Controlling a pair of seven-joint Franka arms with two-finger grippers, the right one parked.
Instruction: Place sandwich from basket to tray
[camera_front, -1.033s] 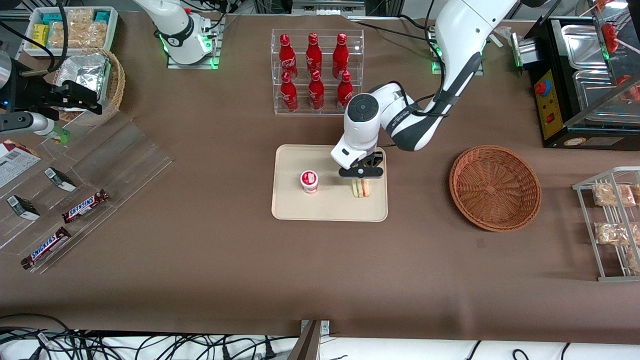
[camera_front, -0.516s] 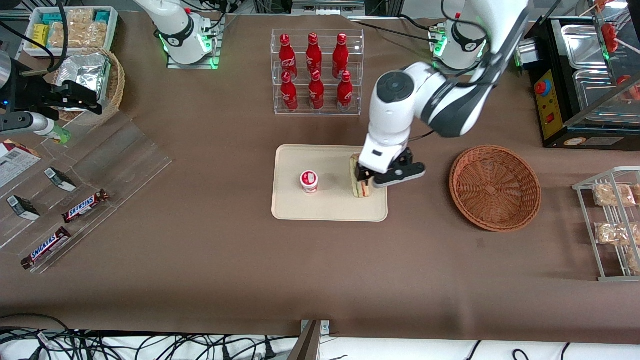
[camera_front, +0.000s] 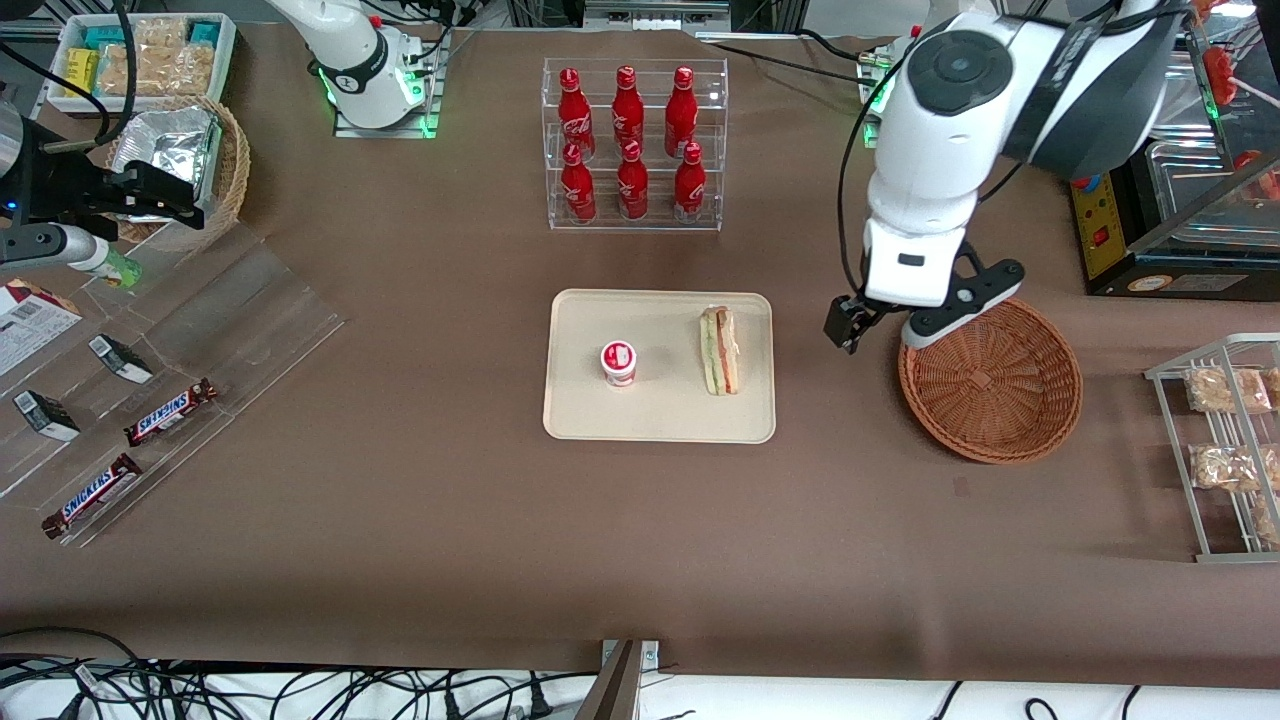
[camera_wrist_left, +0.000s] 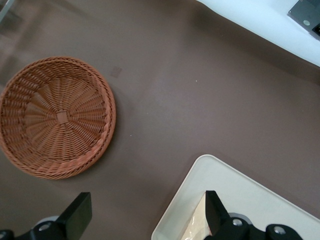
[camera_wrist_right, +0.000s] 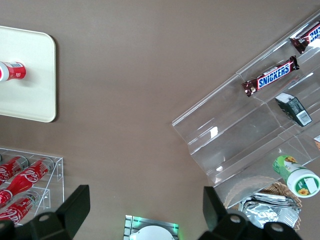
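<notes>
High front view over the table, left wrist view looking down, both showing basket, tray

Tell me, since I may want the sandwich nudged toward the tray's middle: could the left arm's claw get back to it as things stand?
Probably yes. The sandwich lies uncovered on the tray, with the small cup standing apart from it. The claw hangs open between tray and basket, nothing between it and the sandwich.

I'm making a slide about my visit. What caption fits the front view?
Sandwich lies on the tray beside a small cup; the open tool hangs between tray and empty basket.
</notes>
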